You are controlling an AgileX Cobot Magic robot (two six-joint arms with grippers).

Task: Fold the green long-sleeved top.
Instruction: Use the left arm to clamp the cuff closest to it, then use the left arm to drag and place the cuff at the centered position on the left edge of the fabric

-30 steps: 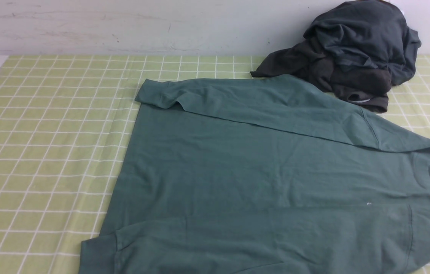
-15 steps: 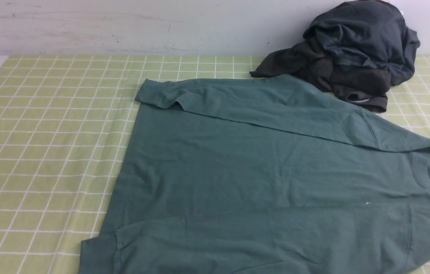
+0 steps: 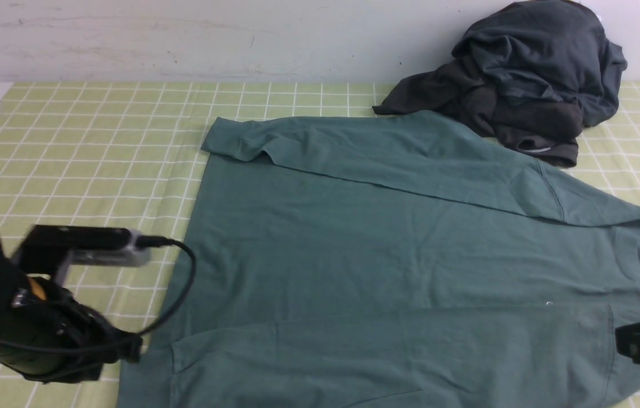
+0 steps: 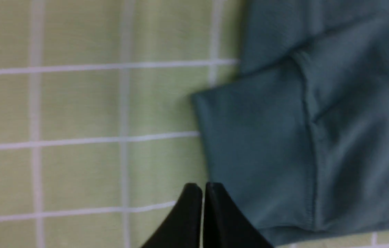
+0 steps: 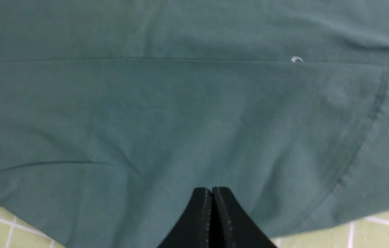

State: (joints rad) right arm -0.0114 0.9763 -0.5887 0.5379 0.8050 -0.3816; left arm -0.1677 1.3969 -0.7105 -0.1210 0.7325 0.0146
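- Left gripper [image 4: 203, 186] hangs with its jaws pressed together, tips at the edge of the near cuff [image 4: 253, 151]. If you lower it like that, you probably shove the cuff along the checked cloth [image 3: 71, 158] instead of pinching it.
- Spread flat across the middle lies the green long-sleeved top [image 3: 388, 238], both sleeves laid over its body. A one-sided lift likely drags them askew.
- Right gripper [image 5: 211, 190], likewise closed on nothing, hovers over the near shoulder seam [image 5: 363, 137]. Bite too deep and you may gather extra layers.
- Dark garments [image 3: 524, 73] sit just beside the far sleeve, so a wide swing could snag them.
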